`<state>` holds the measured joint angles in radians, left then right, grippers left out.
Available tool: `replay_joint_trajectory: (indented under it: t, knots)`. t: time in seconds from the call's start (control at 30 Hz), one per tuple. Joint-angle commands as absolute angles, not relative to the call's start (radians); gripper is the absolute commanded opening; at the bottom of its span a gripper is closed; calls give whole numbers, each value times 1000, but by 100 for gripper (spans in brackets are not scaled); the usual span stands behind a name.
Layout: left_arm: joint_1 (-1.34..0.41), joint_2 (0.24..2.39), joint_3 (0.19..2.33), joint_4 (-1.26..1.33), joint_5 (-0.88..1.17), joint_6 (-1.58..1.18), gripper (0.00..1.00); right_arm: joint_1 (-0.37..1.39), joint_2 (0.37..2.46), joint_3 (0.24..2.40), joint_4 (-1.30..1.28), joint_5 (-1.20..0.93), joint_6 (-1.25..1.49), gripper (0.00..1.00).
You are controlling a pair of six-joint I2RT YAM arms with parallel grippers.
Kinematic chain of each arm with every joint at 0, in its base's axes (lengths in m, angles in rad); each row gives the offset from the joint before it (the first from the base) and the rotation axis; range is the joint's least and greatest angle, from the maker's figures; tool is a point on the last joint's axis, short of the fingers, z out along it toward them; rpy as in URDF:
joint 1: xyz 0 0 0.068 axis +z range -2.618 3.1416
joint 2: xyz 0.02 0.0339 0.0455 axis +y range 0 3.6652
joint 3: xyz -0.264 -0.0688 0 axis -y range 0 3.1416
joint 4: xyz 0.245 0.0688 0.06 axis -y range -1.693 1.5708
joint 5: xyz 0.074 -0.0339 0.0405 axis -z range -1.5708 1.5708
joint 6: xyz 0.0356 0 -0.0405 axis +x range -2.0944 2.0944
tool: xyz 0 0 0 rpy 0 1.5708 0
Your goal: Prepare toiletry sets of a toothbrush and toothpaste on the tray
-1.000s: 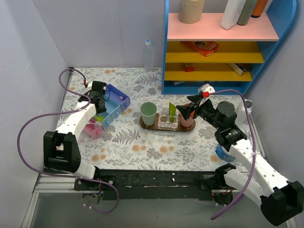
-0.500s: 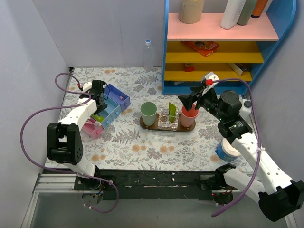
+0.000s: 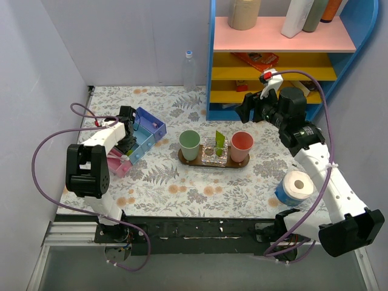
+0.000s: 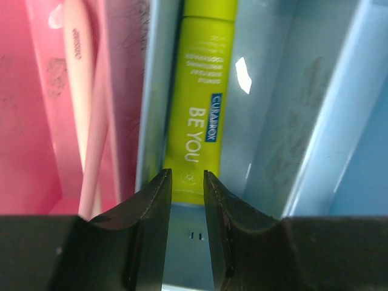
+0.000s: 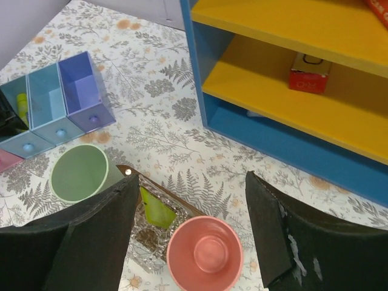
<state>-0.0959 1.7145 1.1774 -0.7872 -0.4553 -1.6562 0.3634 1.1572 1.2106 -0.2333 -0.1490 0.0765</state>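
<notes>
The dark oval tray carries a green cup, a clear square holder with a lime-green piece in it, and a pink cup. My left gripper reaches into the organiser. In the left wrist view its jaws stand a little apart over the near end of a lime-green toothpaste tube in a blue compartment. A pale pink toothbrush lies in the pink compartment beside it. My right gripper hangs wide open above the pink cup, holding nothing.
A blue shelf unit with pink and yellow shelves stands at the back right, close behind my right gripper. A toilet roll sits at the right front. A clear bottle stands at the back wall. The tray also shows in the right wrist view.
My right gripper has let go of the pink cup on the tray and drawn up and back toward the shelf. The left gripper has stayed in the organiser and its jaws have narrowed.
</notes>
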Motion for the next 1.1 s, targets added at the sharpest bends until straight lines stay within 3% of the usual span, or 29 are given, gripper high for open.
replay_joint_trajectory:
  t: [0.0,0.37,0.73,0.93,1.07]
  knots:
    - [-91,1697,1180,-893,-502,-1782,27,307,1157,1310,-342,-188,80,78]
    - [-91,1787,1213,-923,-540,-1700,33,245,1221,1416,-452,-261,90,79]
    - [-72,1747,1125,-858,-503,-1667,48,227,1275,1542,-563,-270,89,79]
    - [-40,1724,1032,-763,-472,-1623,48,226,1259,1530,-568,-255,103,79]
    - [-38,1747,1016,-718,-456,-1603,43,224,1235,1496,-560,-256,110,79]
